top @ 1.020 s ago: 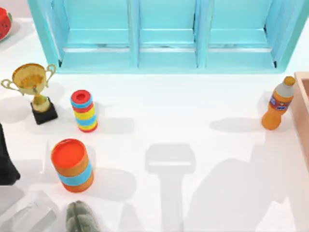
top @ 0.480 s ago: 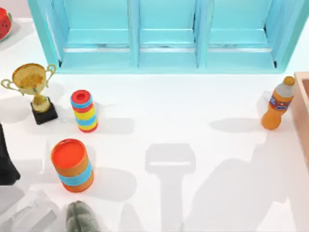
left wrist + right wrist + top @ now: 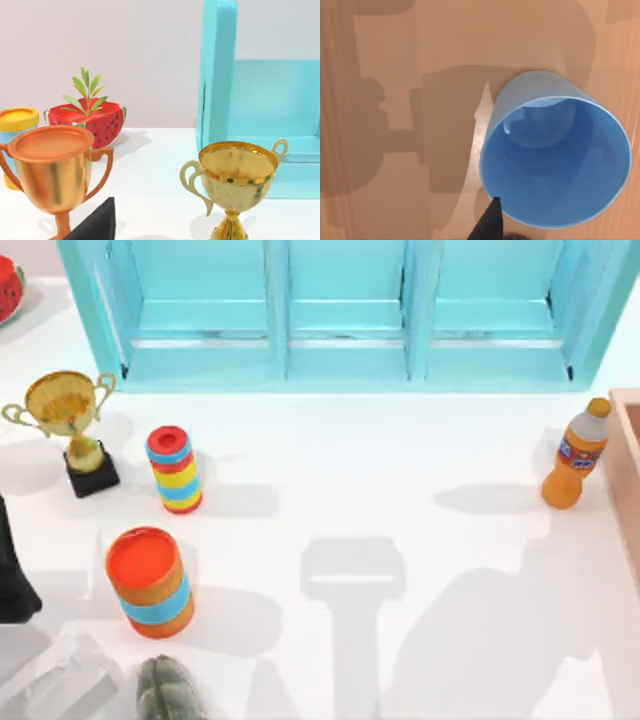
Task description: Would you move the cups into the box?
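Blue cup [image 3: 555, 155] stands upright on box [image 3: 395, 50] floor; right tool state: cannot tell. Judged: release step; next, retract, fetch second cup.

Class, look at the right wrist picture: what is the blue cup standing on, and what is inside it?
The blue cup stands upright on the box floor. Inside, only its blue walls and bottom are visible. The floor beneath its base is covered.
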Available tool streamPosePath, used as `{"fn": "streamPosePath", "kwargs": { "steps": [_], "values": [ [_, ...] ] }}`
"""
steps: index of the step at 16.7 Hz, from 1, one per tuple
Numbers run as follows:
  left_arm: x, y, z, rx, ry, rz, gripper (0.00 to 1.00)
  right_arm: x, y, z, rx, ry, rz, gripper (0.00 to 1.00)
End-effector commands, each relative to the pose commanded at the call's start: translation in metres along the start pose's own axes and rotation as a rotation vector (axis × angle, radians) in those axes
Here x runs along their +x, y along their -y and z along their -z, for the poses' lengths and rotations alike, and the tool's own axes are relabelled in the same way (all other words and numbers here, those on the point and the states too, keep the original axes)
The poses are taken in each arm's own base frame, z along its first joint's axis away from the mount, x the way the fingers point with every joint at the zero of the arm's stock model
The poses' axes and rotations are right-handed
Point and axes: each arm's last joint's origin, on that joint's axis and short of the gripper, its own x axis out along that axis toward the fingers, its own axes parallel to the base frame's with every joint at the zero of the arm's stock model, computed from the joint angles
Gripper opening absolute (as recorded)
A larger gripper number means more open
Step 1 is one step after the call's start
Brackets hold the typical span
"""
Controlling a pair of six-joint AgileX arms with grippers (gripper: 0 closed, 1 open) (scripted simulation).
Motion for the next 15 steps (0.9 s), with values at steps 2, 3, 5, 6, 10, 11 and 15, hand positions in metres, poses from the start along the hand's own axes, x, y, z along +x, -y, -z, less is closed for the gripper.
{"fn": "streamPosePath", "kwargs": {
  "steps": [2,3,5,6,10,11,15],
  "values": [
    [0.0,0.0,0.0,0.0,0.0,0.0,1.0,0.0,0.0,0.0,0.0,0.0,0.0,1.0],
    [0.0,0.0,0.0,0.0,0.0,0.0,1.0,0.0,0.0,0.0,0.0,0.0,0.0,1.0],
    [0.0,0.0,0.0,0.0,0.0,0.0,1.0,0.0,0.0,0.0,0.0,0.0,0.0,1.0],
    [0.0,0.0,0.0,0.0,0.0,0.0,1.0,0.0,0.0,0.0,0.0,0.0,0.0,1.0],
    [0.0,0.0,0.0,0.0,0.0,0.0,1.0,0.0,0.001,0.0,0.002,0.0,0.0,1.0],
    [0.0,0.0,0.0,0.0,0.0,0.0,1.0,-0.001,0.001,0.0,0.002,0.0,0.0,1.0],
    [0.0,0.0,0.0,0.0,0.0,0.0,1.0,-0.025,0.003,-0.005,0.007,-0.011,-0.005,1.0]
  ]
}}
